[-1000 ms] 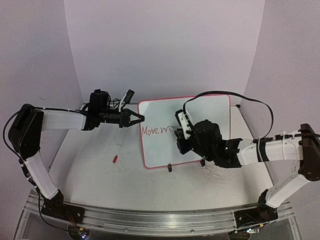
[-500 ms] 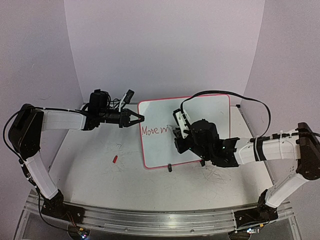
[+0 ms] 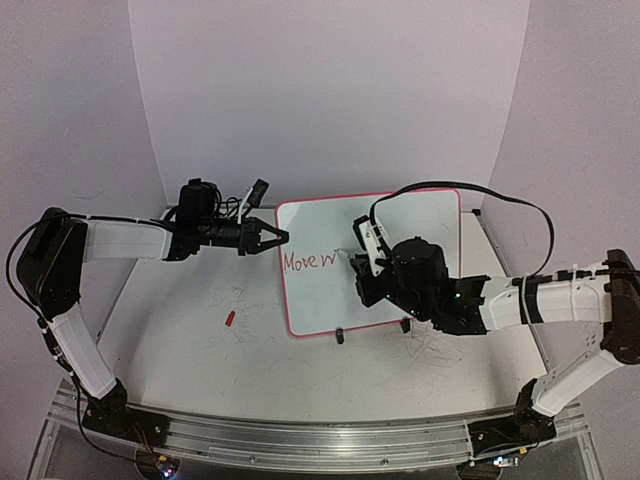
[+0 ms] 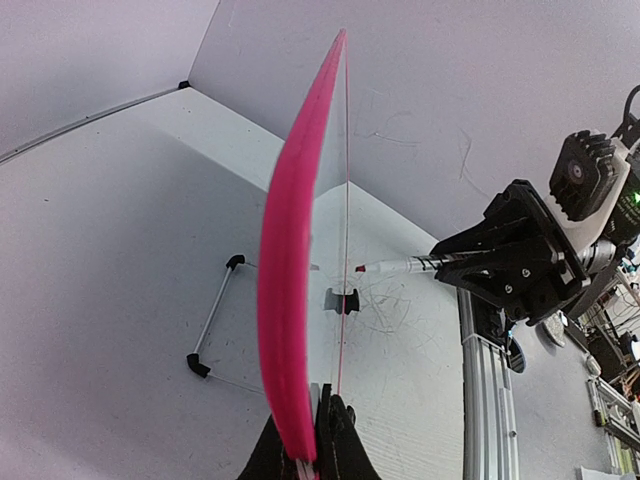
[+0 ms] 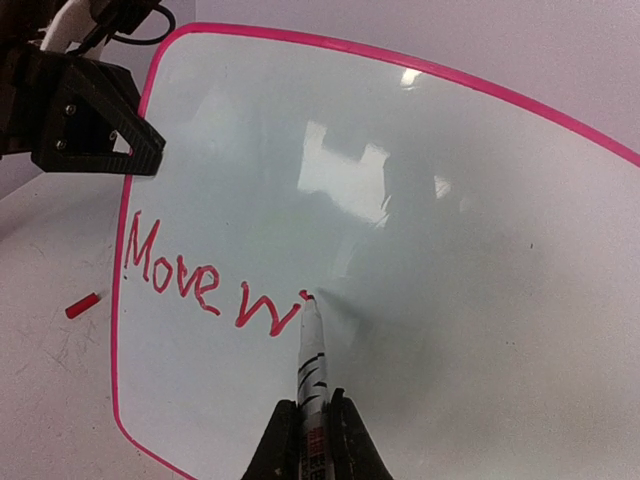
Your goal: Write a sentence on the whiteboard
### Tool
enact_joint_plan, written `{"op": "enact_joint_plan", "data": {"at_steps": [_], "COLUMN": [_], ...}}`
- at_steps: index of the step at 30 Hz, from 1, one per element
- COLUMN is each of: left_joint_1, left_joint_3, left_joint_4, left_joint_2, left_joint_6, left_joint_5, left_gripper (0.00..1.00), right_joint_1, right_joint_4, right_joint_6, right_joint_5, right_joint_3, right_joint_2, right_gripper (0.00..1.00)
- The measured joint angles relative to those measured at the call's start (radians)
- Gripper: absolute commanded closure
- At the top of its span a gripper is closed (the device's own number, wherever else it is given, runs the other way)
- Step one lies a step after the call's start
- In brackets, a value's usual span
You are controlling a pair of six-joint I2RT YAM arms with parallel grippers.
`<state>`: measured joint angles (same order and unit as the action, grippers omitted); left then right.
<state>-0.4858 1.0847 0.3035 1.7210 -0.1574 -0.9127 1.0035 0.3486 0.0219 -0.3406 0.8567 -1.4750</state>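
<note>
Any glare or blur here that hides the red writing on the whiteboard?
Right wrist view: bright reflections sit on the upper whiteboard, clear of the writing, which reads sharply. Left wrist view: the whiteboard is edge-on, its pink rim bowed by the lens and soft up close; no writing visible. Top view: even light, writing small but legible.

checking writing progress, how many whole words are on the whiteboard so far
1: "Move", in red near the whiteboard's left edge. Right of it only a "w" is begun, at the tip of the marker in the right gripper. None seems hidden.
</note>
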Motion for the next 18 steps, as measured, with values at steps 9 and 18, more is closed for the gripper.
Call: {"op": "enact_joint_plan", "data": {"at_steps": [9,18], "left_joint_1": [0.0,0.0], "left_joint_3": [0.0,0.0], "left_joint_4": [0.0,0.0], "left_joint_2": [0.0,-0.002], "left_joint_6": [0.0,0.001], "left_joint_5": [0.0,0.0], "left_gripper": [1.0,1.0], "right_joint_1": [0.0,0.0], "right_joint_4": [-0.001,-0.006], "right_joint_6": [0.0,-0.001], "right_joint_5": [0.015,0.004], "right_joint_3": [0.0,0.0], "right_joint_2": [-0.004,-0.031], "right_gripper": [1.0,1.0]}}
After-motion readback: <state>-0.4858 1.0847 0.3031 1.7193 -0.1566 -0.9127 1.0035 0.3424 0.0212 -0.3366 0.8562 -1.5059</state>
